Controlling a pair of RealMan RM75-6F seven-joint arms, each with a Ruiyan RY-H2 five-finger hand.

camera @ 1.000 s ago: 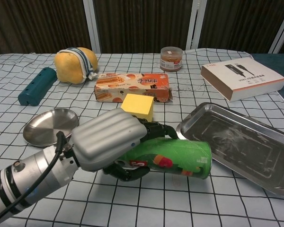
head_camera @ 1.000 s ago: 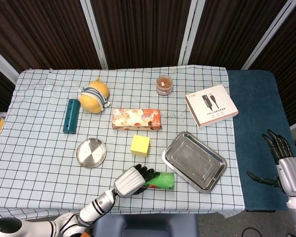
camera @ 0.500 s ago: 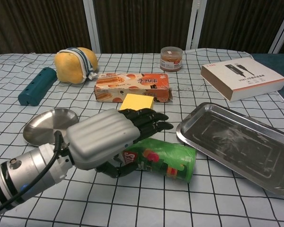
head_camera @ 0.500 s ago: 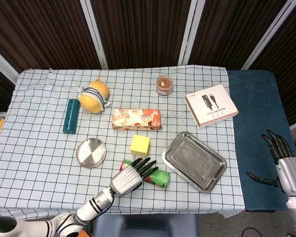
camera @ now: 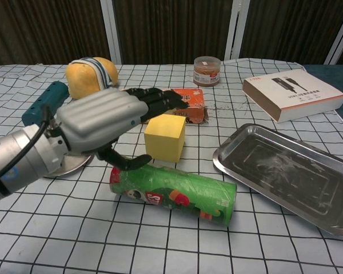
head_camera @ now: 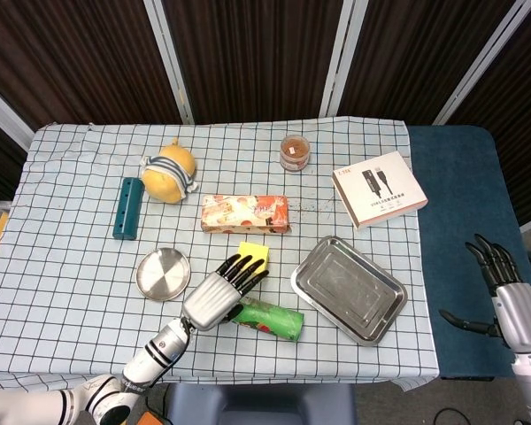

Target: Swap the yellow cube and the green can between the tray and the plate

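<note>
Green cylindrical can (camera: 172,193) is lying on its side just below the left hand (camera: 103,119), whose fingers are hovering spread, holding nothing.

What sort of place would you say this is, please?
Probably a robot test bench, not a home: dark curtains behind, a checked cloth on the table, and unrelated props like the steel tray and green can.
</note>
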